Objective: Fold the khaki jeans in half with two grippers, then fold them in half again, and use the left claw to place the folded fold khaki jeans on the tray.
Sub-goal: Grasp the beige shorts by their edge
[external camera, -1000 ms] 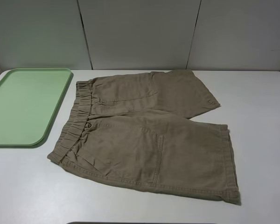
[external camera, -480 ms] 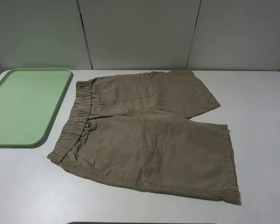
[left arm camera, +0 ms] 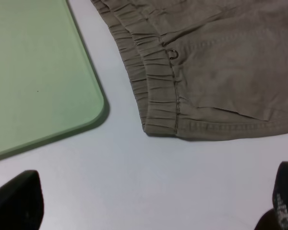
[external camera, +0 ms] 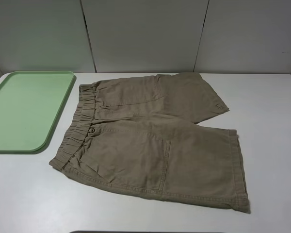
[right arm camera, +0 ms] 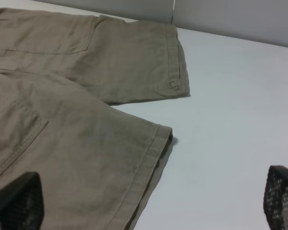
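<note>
Flat, gather-waisted khaki jeans [external camera: 150, 145] beside a smooth, round-cornered green tray [external camera: 26, 109]

From the high camera I've got a plain white worktop [external camera: 274, 145], matte and unmarked. Behind it the back wall [external camera: 145, 34] is made of flat pale grey panels and meets the worktop in a straight line. Two thin dark vertical joints split it: left seam [external camera: 87, 39], right seam [external camera: 202, 34]. The left panel [external camera: 34, 34] reads darker than the others. Light is soft and even, shadows faint, no glare. There's a dark strip [external camera: 126, 232] at the near edge; I can't tell what it is. The right wrist view shows the same grey wall above the white surface.
</note>
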You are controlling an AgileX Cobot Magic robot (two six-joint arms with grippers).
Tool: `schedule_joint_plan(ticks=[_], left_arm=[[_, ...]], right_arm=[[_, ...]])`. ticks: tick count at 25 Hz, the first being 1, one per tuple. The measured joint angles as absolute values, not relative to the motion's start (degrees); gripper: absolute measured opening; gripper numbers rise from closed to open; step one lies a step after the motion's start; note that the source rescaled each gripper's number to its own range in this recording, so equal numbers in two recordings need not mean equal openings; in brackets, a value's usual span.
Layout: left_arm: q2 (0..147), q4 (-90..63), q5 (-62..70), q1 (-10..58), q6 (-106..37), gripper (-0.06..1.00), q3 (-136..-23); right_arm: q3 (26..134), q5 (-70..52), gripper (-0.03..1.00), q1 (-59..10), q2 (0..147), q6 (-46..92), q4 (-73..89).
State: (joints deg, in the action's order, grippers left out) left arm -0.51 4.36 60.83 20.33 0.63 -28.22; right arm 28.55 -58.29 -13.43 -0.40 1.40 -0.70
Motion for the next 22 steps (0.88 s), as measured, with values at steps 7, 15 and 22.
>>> schedule_joint_plan(ticks=[7, 15, 22], left_arm=[[-0.5, 4.4, 60.8, 20.3, 0.6, 0.95, -28.2], [-0.5, 4.4, 60.8, 20.3, 0.6, 0.95, -28.2], [-0.5, 3.0, 59.8, 20.3, -2.3, 0.95, -28.6]], right_arm=[[28.5, -58.3, 1.0, -13.4, -0.4, 1.4, -0.7], [28.5, -58.3, 1.0, -13.4, -0.4, 1.4, -0.7], [29.6, -57.6, 1.0, -13.4, 1.9, 6.5, 0.3]])
